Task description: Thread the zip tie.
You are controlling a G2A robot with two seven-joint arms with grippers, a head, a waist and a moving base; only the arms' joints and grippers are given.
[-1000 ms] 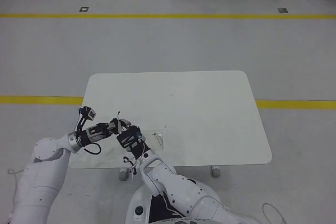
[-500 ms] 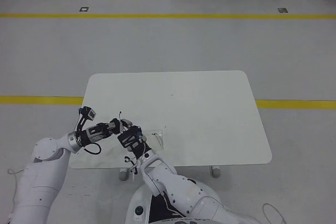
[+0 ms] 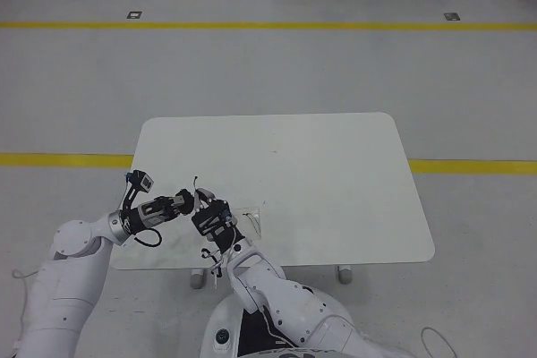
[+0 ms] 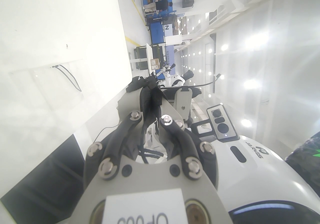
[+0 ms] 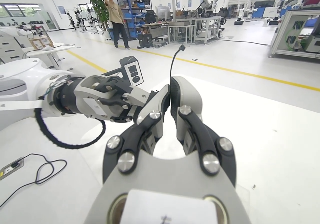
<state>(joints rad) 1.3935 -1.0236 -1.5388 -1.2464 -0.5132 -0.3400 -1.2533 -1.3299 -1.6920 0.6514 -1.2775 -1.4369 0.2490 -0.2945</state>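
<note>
Right gripper [image 5: 170,96]: fingers closed on a black tie [image 5: 172,65], pinched between the pads at the fingertips. The strap rises upright from the tips and ends in its small square head. The part of the strap below the pads is hidden by the fingers.

Left gripper [image 4: 150,96]: pads pressed together, tips right against the right gripper's. Whether they clamp the lower end of the tie cannot be made out. In the right wrist view its fingertips sit behind the right gripper's finger, and in its own view the dark pads hide the contact.

Count: two grippers and three ties. The other two ties lie loose and curved in a clear tray [image 4: 37,80]. There is one tray on one white table [image 3: 340,179]. The tray's walls are faint (transparent against white), so its outline is hard to trace.

Pose: seen from above, the left arm comes in from beyond the table's near left corner, its forearm roughly level and its gripper pointing across at the right gripper. The right arm rises from the near edge with its gripper pointing away from the body. Both grippers meet over the near left part of the table, and the tray lies just beside the right gripper on the side away from the left arm.
</note>
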